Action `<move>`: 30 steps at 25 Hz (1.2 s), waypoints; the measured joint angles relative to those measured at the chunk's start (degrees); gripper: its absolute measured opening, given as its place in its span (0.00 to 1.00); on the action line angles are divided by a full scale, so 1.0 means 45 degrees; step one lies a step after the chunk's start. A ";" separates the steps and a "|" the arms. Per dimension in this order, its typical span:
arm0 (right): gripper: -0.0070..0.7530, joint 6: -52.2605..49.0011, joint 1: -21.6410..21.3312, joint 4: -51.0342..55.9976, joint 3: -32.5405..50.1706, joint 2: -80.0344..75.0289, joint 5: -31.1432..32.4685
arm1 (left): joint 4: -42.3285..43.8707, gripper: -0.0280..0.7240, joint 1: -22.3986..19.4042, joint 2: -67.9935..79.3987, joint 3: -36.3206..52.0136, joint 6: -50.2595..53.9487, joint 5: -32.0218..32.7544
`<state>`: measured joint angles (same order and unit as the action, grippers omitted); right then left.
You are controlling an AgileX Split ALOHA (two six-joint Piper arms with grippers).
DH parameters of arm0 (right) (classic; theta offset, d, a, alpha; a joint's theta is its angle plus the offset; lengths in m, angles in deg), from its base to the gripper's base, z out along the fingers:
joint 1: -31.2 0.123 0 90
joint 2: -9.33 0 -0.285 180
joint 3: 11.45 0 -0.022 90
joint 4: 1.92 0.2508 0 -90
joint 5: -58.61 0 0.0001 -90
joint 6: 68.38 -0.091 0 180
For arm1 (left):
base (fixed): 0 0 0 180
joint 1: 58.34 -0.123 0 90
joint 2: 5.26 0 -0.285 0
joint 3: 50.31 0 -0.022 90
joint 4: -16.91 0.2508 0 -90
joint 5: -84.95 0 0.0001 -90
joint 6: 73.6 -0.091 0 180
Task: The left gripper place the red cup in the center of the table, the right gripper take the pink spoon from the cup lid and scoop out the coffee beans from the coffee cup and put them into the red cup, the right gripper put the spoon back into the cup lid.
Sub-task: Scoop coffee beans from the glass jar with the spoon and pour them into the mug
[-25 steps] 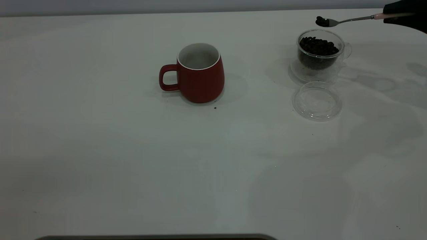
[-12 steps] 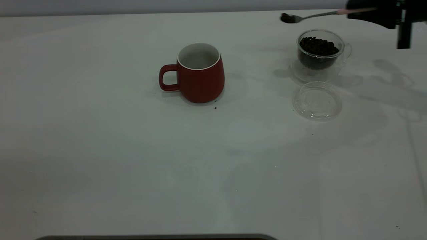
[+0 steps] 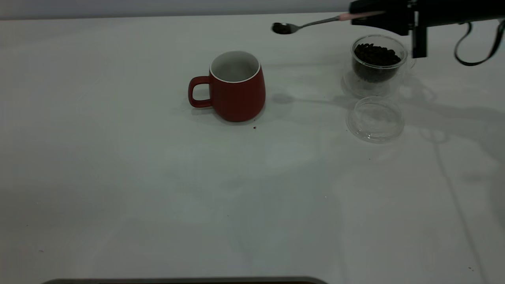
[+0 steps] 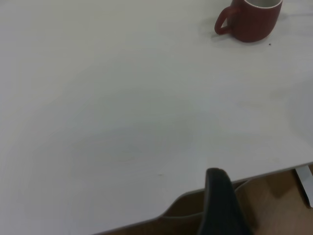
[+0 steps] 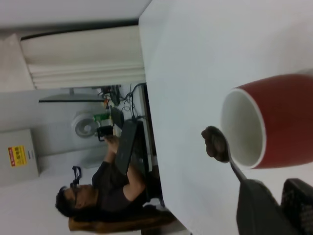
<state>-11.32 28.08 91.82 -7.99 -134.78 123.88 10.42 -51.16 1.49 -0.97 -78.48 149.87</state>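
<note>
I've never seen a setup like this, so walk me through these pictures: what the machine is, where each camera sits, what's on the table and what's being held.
This is a robot with two arms mounted apart at a white table, each ending in a gripper.

The wide picture comes from a camera on the robot's own side, looking out over the table. The other two come from cameras on the arms' wrists.

On the table stand a red cup near the middle, a clear cup of coffee beans at the right, and its clear lid lying flat in front of it.

The right gripper, at the top right, is shut on a pink-handled spoon. The spoon's bowl, loaded with beans, hangs in the air just right of the red cup, not yet over it. The right wrist view shows the same spoon beside the red cup's rim.

The left gripper is parked by the table's edge, holding nothing visible. A person sits in the background.
</note>
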 joint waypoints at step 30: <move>0.14 0.8520 0.2849 0.1692 0.0025 0.0793 -0.3659 | 0.0000 0.71 0.0000 0.0000 0.0000 0.0000 0.0000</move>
<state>27.02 40.90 99.43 -7.88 -131.21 107.42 10.42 -51.16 1.49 -0.97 -78.48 149.87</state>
